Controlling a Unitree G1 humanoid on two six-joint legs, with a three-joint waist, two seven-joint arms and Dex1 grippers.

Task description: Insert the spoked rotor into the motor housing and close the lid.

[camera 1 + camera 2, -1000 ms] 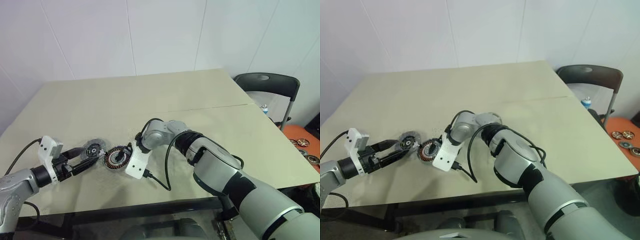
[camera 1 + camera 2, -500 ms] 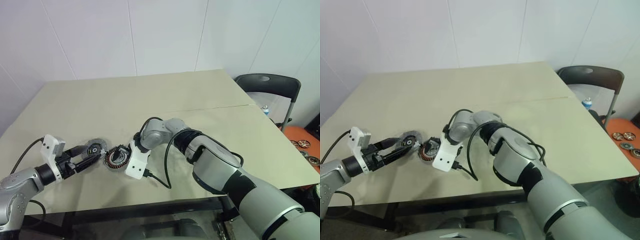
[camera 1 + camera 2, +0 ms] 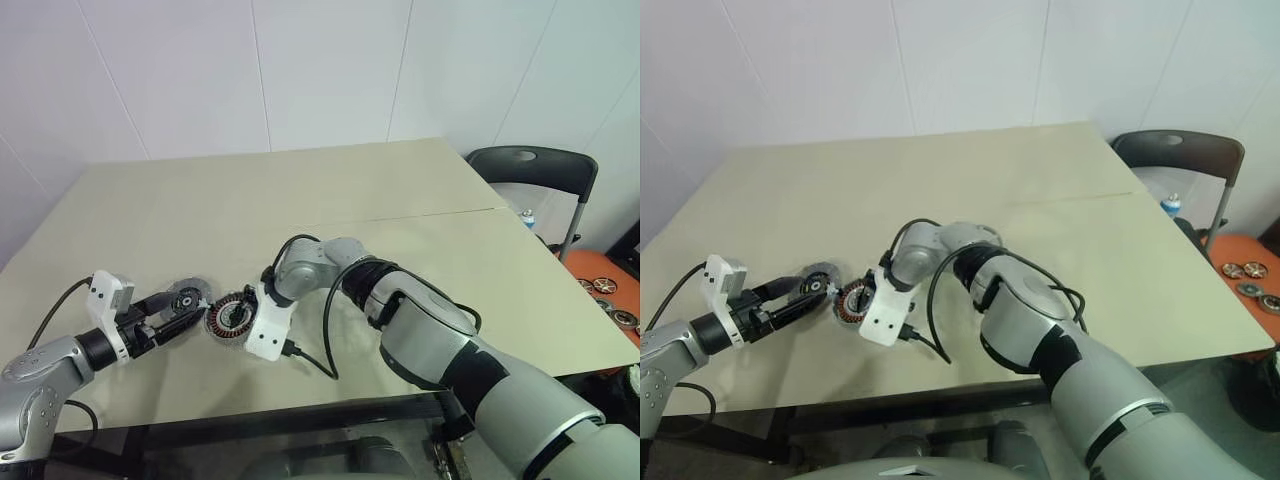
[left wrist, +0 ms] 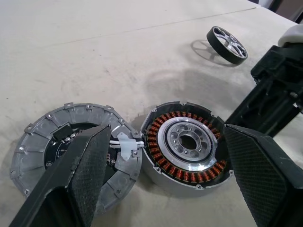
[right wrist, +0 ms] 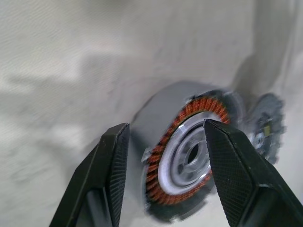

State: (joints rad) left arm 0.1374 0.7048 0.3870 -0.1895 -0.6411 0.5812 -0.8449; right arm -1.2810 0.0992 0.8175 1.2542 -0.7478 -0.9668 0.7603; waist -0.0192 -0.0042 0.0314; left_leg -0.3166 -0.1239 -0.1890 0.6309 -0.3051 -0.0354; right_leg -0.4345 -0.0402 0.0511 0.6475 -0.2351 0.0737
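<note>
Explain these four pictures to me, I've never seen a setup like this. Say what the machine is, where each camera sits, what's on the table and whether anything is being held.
This is a humanoid robot with two arms, each ending in a two-fingered black gripper. The two wide pictures come from cameras in its head, looking down at a beige table. The two close-ups come from cameras on its wrists, looking along the fingers.

On the table lie the motor housing with its copper windings, the silver-grey lid touching it and joined to it by white wires, and the spoked rotor lying apart.

The left gripper is open, with the lid and housing in front of it. The right gripper has one finger over the housing and the other outside its rim; I cannot tell whether it grips. Nothing is lifted.
</note>
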